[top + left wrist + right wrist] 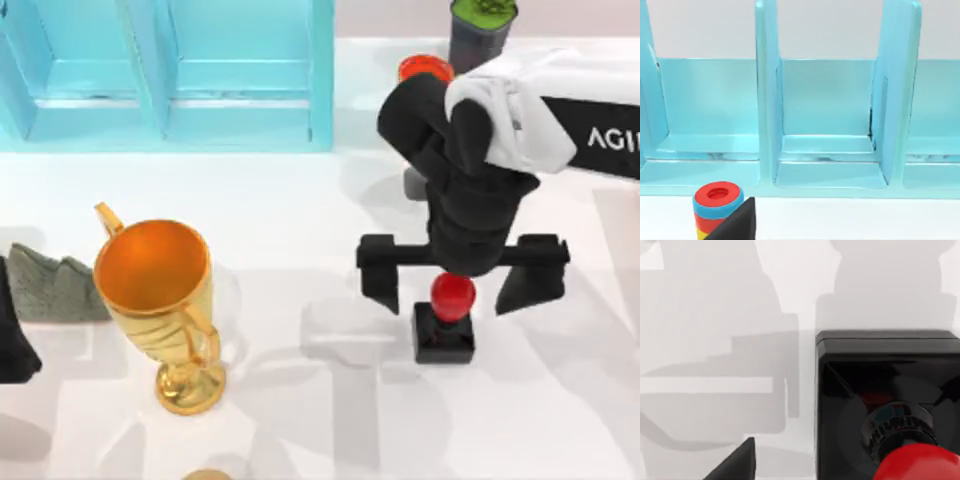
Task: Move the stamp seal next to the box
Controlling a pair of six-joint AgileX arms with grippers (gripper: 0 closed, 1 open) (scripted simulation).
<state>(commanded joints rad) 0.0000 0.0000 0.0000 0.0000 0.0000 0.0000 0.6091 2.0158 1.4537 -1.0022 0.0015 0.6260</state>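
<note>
The stamp seal [444, 318], a black square base with a glossy red knob, stands right of the table's middle. My right gripper [455, 282] hangs open directly over it, black fingers spread wide to either side of the knob and clear of it. In the right wrist view the stamp seal [885, 405] is close below, with one fingertip [737, 462] beside it. The box [170, 70], a cyan structure with dividers, stands at the back left, well apart from the stamp. My left gripper [12, 335] is parked at the left edge, facing the box [825, 125].
A big gold cup [155, 290] stands front left, with a grey-green lump [55, 285] beside it. A dark cup with green contents [480, 30] and an orange-red object [425, 68] sit at the back behind the right arm. A striped ringed cylinder [715, 205] stands near the left gripper.
</note>
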